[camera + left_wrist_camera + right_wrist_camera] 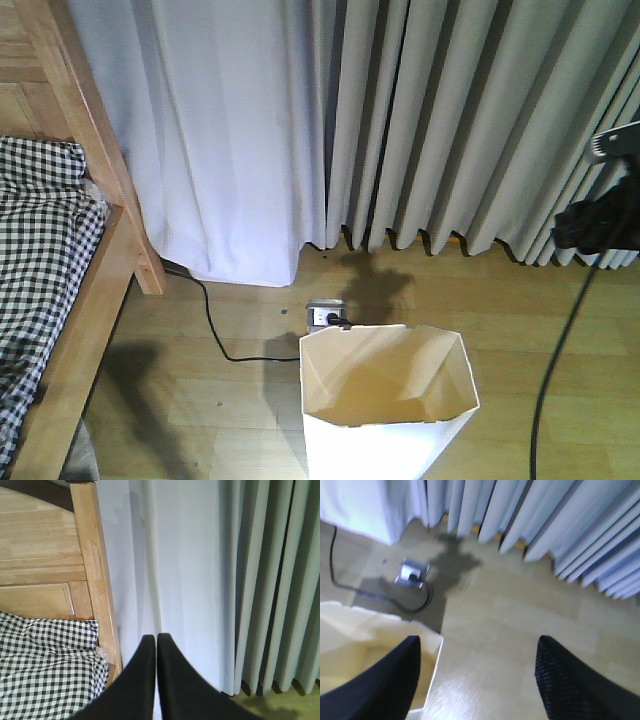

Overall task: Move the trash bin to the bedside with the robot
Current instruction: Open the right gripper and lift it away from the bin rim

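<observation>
Bin (375,650) sits below-left of my right pincer (477,675), whose jaws gape wide and empty well clear of its rim. My left pincer (156,645) is pressed closed, empty, facing the bed (45,580), so my right arm is nearer.

One trash bin (388,400) stands on the floor at about 6 o'clock in the front view, and one bed (60,260) with one visible wooden post (95,140) sits at 9 o'clock. One floor socket (326,315) lies at the centre with one black cable (215,330) running from it toward 10 o'clock. Two curtains hang behind, one white curtain (220,130) at 12 o'clock and one grey curtain (470,120) at 2 o'clock.
</observation>
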`<state>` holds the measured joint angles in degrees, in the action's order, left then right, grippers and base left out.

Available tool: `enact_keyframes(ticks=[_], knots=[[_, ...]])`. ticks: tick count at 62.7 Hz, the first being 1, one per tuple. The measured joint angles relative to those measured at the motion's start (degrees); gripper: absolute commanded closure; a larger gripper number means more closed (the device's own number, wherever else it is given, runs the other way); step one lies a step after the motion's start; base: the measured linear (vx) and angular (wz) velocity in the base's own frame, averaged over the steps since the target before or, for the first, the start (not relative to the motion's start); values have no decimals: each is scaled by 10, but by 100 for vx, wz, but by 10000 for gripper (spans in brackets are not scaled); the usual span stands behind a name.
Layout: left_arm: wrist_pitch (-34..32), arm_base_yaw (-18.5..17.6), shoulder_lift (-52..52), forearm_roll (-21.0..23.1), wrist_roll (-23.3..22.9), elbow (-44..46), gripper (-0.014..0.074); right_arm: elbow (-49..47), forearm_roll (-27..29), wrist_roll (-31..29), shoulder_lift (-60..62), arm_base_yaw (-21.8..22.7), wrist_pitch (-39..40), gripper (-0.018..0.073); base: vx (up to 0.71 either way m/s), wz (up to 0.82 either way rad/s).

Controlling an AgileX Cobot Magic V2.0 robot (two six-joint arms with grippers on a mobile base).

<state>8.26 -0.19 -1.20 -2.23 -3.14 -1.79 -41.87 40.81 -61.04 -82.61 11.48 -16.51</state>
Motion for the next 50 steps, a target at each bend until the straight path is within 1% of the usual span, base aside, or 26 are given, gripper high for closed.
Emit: enact_keyframes(ticks=[12,17,21,26,38,50], knots=[[0,0,0,0,0,0,603,63,0,1,177,0,12,83,0,0],[0,0,0,0,0,0,603,86,34,9,236,-5,34,83,0,0],[0,0,0,0,0,0,603,104,72,17,287,-18,62,83,0,0],[0,0,0,0,0,0,603,126,98,20,339,-39,78,83,0,0],[0,0,0,0,0,0,603,206,103,20,462,-99,121,83,0,0],[0,0,0,0,0,0,603,275,113,20,566,-108,141,83,0,0]])
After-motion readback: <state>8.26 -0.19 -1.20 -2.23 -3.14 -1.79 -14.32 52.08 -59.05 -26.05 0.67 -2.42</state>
